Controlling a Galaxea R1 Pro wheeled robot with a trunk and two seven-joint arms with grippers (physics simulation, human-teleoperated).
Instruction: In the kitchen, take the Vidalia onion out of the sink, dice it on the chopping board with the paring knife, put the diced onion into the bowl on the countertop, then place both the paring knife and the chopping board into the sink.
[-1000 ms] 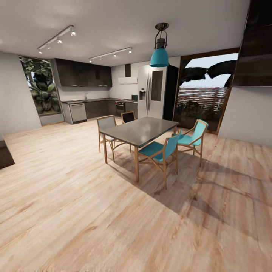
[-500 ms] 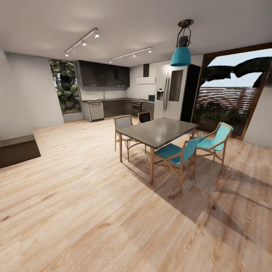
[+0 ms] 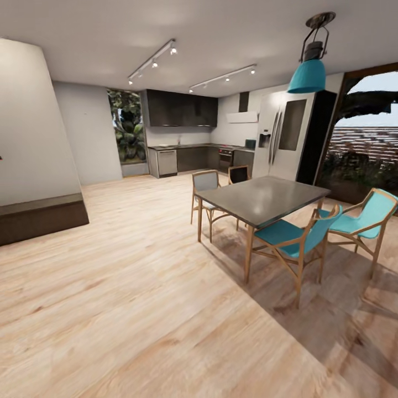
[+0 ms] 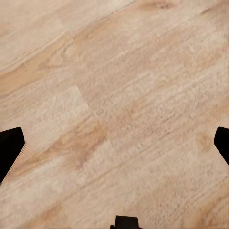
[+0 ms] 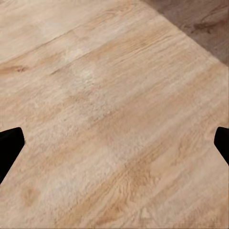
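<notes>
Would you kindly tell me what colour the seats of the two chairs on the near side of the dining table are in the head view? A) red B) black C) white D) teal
D, since the two chairs nearest the camera beside the dining table have teal seats and backs on light wooden frames, matching the teal pendant lamp above.

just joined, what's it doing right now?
Nothing is being handled. The robot stands in an open room on a wooden floor, with the kitchen countertop far across the room and a dining table with chairs nearer. The left tool and right tool are open, empty, pointing at the floor.
</notes>
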